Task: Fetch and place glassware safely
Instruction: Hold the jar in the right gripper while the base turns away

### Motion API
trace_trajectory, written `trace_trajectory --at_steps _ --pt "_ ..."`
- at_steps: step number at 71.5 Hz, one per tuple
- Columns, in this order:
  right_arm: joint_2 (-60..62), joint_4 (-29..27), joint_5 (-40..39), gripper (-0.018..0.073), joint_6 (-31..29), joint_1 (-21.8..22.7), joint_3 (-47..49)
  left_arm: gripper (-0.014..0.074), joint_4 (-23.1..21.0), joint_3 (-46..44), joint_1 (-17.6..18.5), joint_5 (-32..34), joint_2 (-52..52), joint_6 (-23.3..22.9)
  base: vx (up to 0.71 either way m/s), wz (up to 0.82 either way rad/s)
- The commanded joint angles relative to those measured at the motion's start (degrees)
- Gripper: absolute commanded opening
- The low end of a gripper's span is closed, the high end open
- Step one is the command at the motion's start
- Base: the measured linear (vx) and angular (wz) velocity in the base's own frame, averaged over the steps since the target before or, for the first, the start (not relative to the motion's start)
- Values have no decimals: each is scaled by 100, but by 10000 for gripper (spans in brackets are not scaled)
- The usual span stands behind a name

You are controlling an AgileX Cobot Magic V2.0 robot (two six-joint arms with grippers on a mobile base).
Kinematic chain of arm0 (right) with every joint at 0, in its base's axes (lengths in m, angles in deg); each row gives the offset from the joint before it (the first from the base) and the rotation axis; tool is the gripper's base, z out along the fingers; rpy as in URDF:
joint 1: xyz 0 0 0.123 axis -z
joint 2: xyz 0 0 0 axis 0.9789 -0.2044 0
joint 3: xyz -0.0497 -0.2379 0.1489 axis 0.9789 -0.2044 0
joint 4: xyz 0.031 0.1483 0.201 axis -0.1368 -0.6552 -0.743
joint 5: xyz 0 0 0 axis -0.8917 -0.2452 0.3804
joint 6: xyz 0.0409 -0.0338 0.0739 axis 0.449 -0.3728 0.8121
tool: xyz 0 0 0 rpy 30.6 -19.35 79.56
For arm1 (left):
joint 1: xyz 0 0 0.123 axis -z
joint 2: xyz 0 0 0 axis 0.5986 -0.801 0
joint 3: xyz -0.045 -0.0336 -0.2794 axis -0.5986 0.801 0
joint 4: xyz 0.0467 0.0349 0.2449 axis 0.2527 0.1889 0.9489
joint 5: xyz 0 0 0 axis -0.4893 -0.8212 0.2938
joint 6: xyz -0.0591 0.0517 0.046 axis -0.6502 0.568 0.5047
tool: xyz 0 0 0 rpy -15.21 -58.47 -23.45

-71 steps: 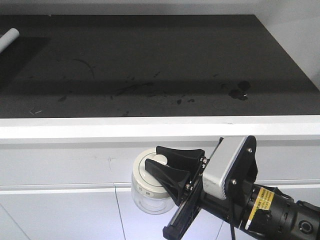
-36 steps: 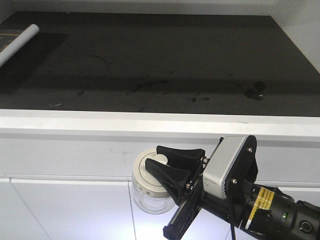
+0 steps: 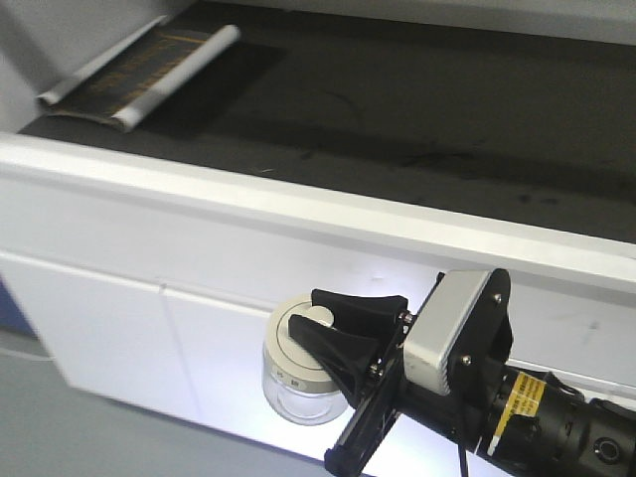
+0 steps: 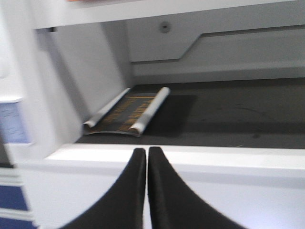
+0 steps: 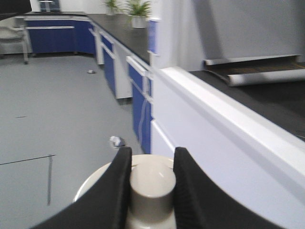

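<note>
Clear and squat, the glass jar [image 3: 294, 396] hangs in the air in front of the white cabinet doors [image 3: 99, 328], below the level of the counter's white front edge [image 3: 298, 209] and well clear of the floor. Its round off-white lid [image 3: 280, 348] is on, with small dark marks along the rim. The right gripper [image 3: 306, 312] carries the jar from above and the side: its two black fingers [image 3: 348, 308] sit narrow, clamped on either side of the central knob [image 3: 318, 318]. The right wrist view confirms this, with the knob [image 5: 151, 191] pinched snugly inside the right gripper [image 5: 152, 153] and both pads touching it.

Behind the white edge lies a dark worktop [image 3: 427, 109], scuffed with faint marks. At its far left corner a partly rolled sheet [image 3: 149, 70] with a dark printed face rests flat, close to the side wall.

The left gripper [image 4: 147, 151] is level with the counter's edge, its jaws pressed together with nothing between them. Beyond it, the left wrist view shows the same rolled sheet [image 4: 131, 112] on the worktop.

To the side, the right wrist view shows a grey floor [image 5: 47, 119] with a small crumpled scrap [image 5: 116, 141], a row of blue cabinets [image 5: 62, 38] and potted plants [image 5: 138, 7] on their dark top
</note>
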Motion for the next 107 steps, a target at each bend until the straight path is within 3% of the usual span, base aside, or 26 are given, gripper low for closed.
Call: trace_trajectory --at_steps 1,58,107 --pt "170 -85 -621 -3 -32 -8 171 -7 -38 -148 -3 407 -43 -31 -12 58" --pt "170 -85 -628 -3 -32 -8 171 -7 -38 -148 -3 407 -43 -31 -11 66" --pt "170 -85 -635 -3 -32 -8 171 -7 -38 -148 -3 407 -43 -31 12 72"
